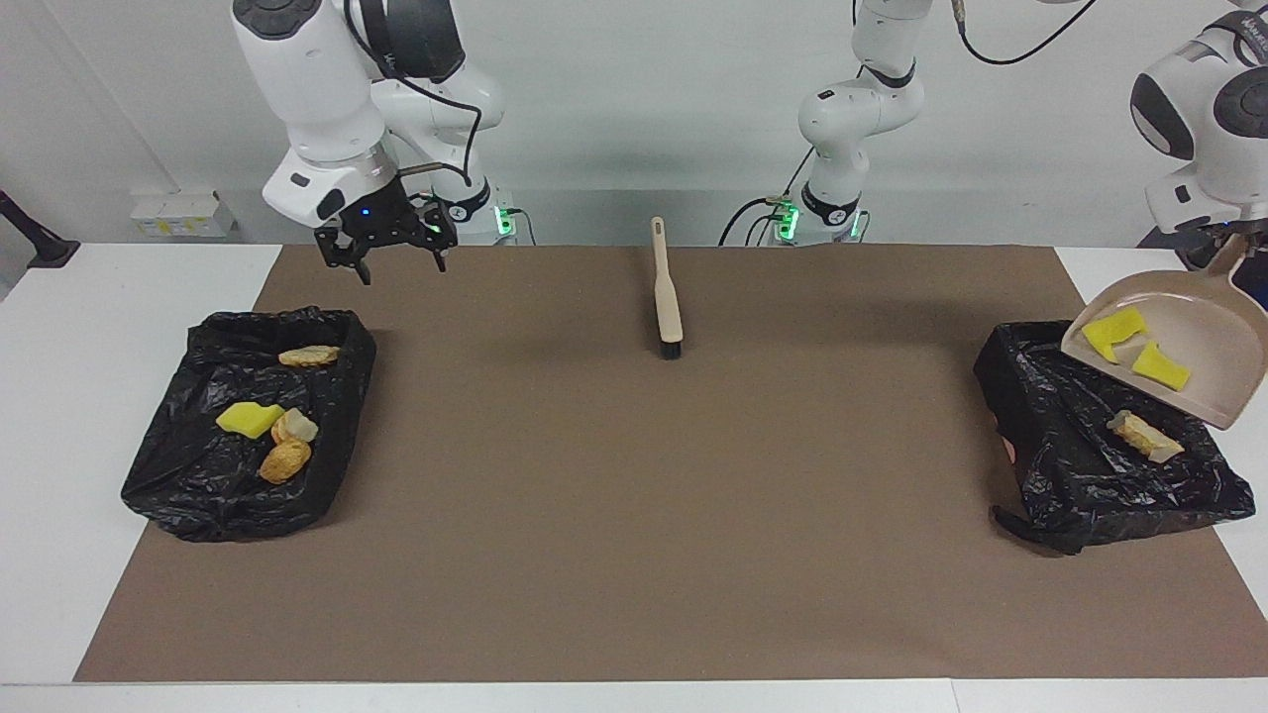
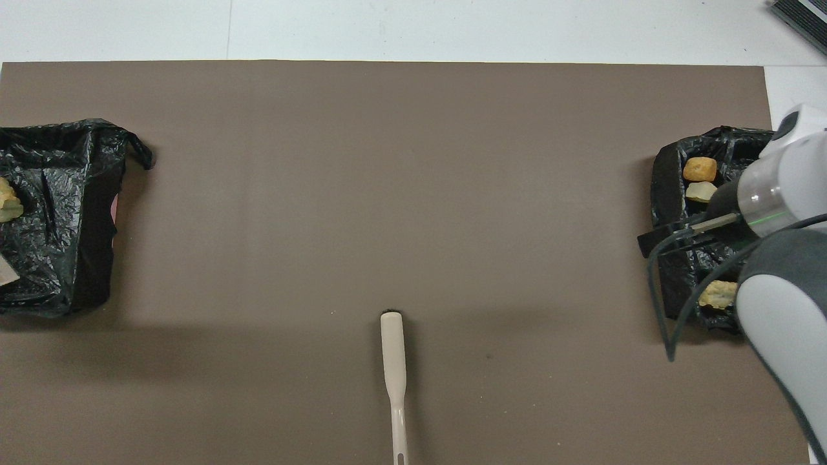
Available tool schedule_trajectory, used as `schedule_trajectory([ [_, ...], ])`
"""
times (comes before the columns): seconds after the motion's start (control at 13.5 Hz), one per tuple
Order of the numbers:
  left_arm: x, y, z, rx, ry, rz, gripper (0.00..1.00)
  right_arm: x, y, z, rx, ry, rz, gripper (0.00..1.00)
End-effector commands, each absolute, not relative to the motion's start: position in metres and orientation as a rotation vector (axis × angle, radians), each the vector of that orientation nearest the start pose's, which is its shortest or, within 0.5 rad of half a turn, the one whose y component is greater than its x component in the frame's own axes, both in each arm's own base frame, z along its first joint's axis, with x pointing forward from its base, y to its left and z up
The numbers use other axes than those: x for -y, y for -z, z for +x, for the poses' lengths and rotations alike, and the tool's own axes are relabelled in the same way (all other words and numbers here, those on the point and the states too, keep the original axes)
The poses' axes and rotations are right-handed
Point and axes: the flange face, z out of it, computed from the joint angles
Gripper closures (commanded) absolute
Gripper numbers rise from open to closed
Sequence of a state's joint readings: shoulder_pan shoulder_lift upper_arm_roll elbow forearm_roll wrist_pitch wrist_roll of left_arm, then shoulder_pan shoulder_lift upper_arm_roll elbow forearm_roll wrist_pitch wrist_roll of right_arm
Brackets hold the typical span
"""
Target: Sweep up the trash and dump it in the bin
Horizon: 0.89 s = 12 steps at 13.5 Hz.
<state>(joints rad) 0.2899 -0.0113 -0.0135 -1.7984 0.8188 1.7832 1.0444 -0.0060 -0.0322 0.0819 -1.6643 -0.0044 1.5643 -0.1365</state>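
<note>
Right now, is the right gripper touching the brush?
Apart. The facing view shows the right gripper open in the air, well away from the brush.

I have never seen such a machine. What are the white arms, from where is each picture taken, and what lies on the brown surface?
These are two white robot arms, each ending in a two-finger gripper. One picture looks at them from across the table; the other looks steeply down from above their own end.

On the brown mat lies a beige hand brush with black bristles, touched by nobody. At each end stands a bin lined with a black plastic bag, and both hold scraps.

The left gripper, shut, holds the tilted beige plastic dustpan by its handle over one bin. Two bright yellow sponge chunks lie in the pan; a tan bread-like piece lies in the bag below.

The right gripper is open, holds nothing, and hangs near the other bin.
</note>
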Motion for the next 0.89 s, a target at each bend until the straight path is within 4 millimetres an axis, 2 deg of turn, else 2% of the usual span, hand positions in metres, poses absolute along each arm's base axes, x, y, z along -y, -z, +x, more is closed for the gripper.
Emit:
schedule_trajectory([
  [0.0,-0.194,-0.579,0.547,-1.157,-0.709,-1.97,1.0,0.003,-0.613,0.539,0.276,-0.118,-3.148,0.0],
  [0.07,-0.173,-0.593,0.562,-1.159,-0.708,-1.899,1.0,0.013,-0.612,0.538,0.232,-0.12,-3.151,0.0],
  [0.15,-0.165,-0.594,0.569,-1.163,-0.711,-1.891,1.0,0.015,-0.611,0.538,0.203,-0.12,-3.151,0.0],
  [0.22,-0.161,-0.594,0.573,-1.163,-0.72,-1.871,1.0,0.017,-0.611,0.539,0.15,-0.117,-3.153,0.0],
  [0.3,-0.16,-0.585,0.58,-1.178,-0.727,-1.854,1.0,0.02,-0.61,0.539,0.097,-0.114,-3.155,0.0],
  [0.37,-0.151,-0.582,0.586,-1.187,-0.737,-1.823,1.0,0.024,-0.61,0.539,0.065,-0.11,-3.15,0.0],
  [0.59,-0.15,-0.592,0.592,-1.157,-0.779,-1.786,1.0,0.023,-0.611,0.537,0.019,-0.112,-3.144,0.0],
  [0.82,-0.125,-0.589,0.595,-1.149,-0.814,-1.723,1.0,0.023,-0.611,0.536,0.026,-0.114,-3.144,0.0],
])
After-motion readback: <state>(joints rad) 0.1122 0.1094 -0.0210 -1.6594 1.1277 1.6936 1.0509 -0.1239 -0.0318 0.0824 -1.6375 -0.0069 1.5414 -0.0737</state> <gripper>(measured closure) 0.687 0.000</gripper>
